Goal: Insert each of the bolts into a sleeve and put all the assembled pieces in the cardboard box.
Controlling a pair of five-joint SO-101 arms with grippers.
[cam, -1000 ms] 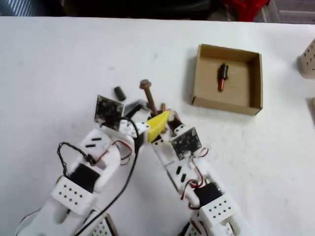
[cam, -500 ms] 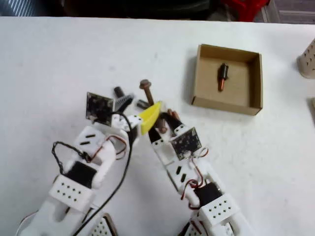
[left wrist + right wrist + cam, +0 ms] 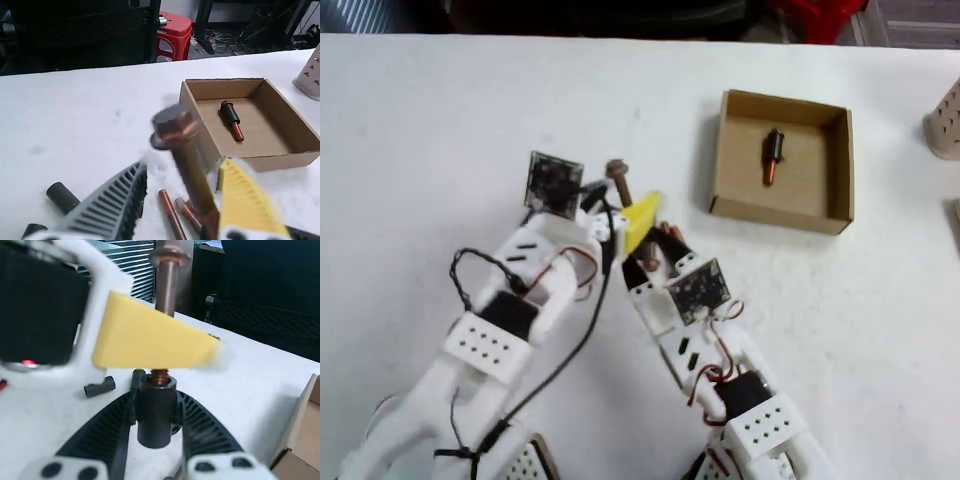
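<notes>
Nearest, the right gripper (image 3: 156,397) clamps a black sleeve (image 3: 156,415) upright, with a copper bolt (image 3: 172,125) standing in its top. The left gripper (image 3: 185,165) straddles the shaft, released. Beyond lie loose bolts (image 3: 170,212) and spare sleeves (image 3: 61,196). Farthest, the cardboard box (image 3: 280,160) contains one assembled piece (image 3: 230,119).

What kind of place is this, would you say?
Probably a lab or workshop: a white table holding bolts and a cardboard box, with a red stool and loose cables on the floor behind.
</notes>
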